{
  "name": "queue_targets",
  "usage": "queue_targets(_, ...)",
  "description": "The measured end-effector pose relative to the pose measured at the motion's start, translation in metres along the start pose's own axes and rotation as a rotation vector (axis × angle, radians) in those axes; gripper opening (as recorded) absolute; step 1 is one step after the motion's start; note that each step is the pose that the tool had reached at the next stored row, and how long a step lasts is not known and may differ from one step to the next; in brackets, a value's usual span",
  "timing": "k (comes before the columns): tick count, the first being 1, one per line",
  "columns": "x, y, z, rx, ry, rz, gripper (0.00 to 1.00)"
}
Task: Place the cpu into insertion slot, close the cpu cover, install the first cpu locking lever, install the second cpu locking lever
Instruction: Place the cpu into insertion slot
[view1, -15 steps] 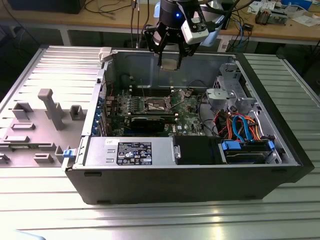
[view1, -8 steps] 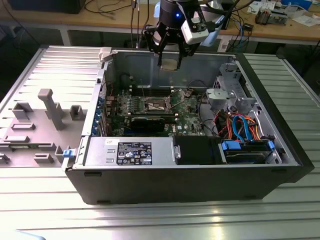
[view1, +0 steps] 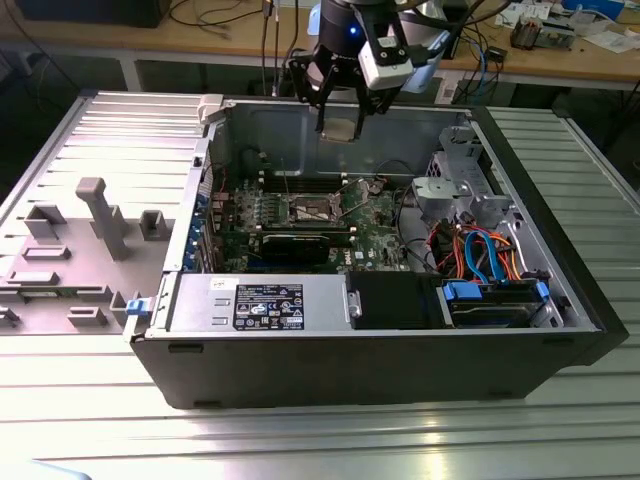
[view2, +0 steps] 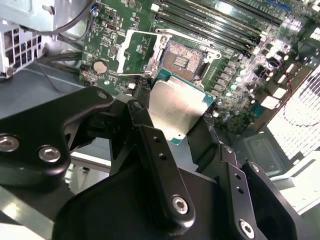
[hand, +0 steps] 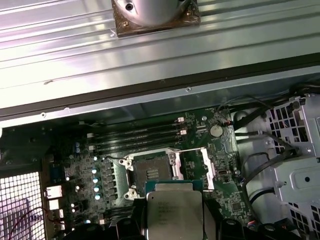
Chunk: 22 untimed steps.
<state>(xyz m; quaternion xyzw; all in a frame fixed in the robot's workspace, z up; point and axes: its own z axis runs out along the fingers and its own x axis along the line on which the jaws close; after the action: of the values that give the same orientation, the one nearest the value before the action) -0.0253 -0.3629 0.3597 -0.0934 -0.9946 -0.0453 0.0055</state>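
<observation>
Fingers (view2: 150, 145) clamped on the cpu (view2: 177, 112) — held above the insertion slot (view2: 186, 61), its cpu cover (hand: 210, 170) flipped open.

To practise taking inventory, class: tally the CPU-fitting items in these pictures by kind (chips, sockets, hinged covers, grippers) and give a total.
cpu: 1
insertion slot: 1
cpu cover: 1
gripper: 1
Total: 4

Claw (hand: 173, 228) holds cpu (hand: 173, 212) near open insertion slot (hand: 149, 173); cpu cover (hand: 209, 170) flipped aside.
</observation>
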Motion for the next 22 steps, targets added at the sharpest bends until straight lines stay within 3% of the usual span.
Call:
queue_targets(7,0.0,-0.0001,0.001,-0.0022,-0.0099,0.11,0.55)
queue_targets(17,0.0,-0.0001,0.001,-0.0023,-0.0105,0.117,0.55)
queue_targets(22,0.0,-0.0001,0.0011,-0.0029,-0.0131,0.146,0.55)
